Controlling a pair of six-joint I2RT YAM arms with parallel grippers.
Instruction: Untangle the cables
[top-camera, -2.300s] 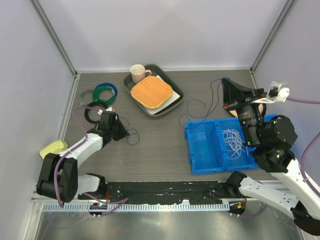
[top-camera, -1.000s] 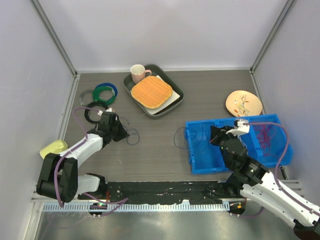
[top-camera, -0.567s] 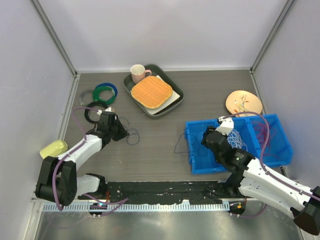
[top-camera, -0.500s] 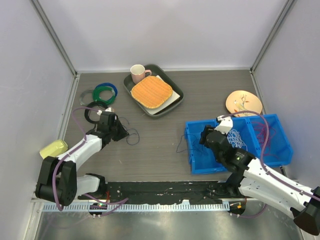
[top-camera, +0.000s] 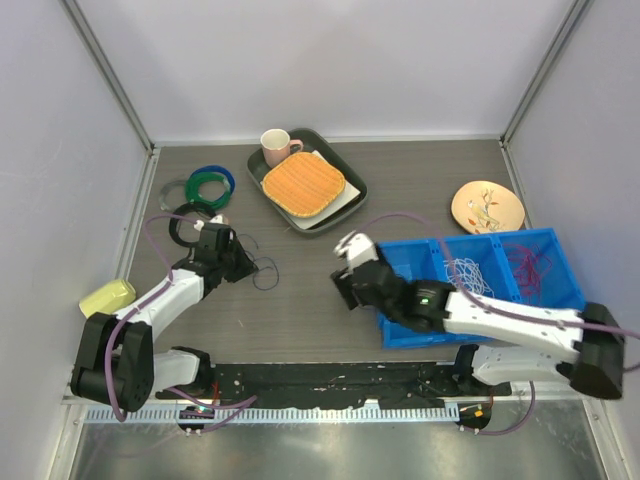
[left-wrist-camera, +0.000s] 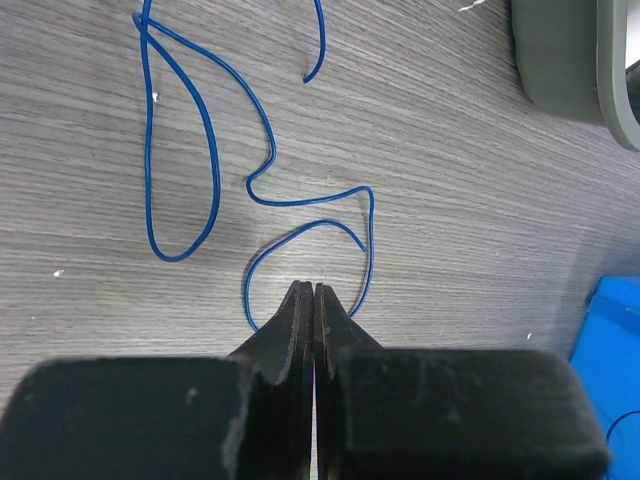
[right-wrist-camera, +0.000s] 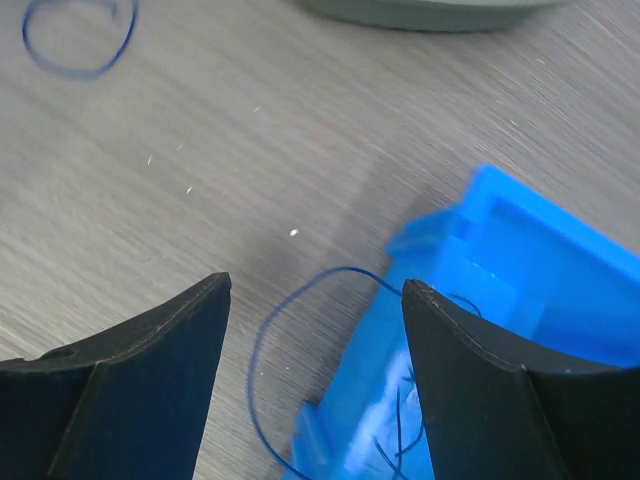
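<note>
A grey wood-grain counter between pale walls carries a blue bin on the right. White cables lie in its middle compartment and red cables in the right one. A dark blue cable hangs over the bin's left wall and loops onto the counter.

The right hand hovers over that loop, released, fingers wide apart and holding nothing. On the left, another blue cable lies in open curls on the counter. The left hand is clenched at its nearest loop, but whether the strand is pinched is hidden.

The step looks like picking up the draped strand. To do it well, the right hand should come down with the loop between its fingers, on the counter side of the wall. It should close on that one strand only, then draw slowly away from the bin so nothing snags on the rim.
</note>
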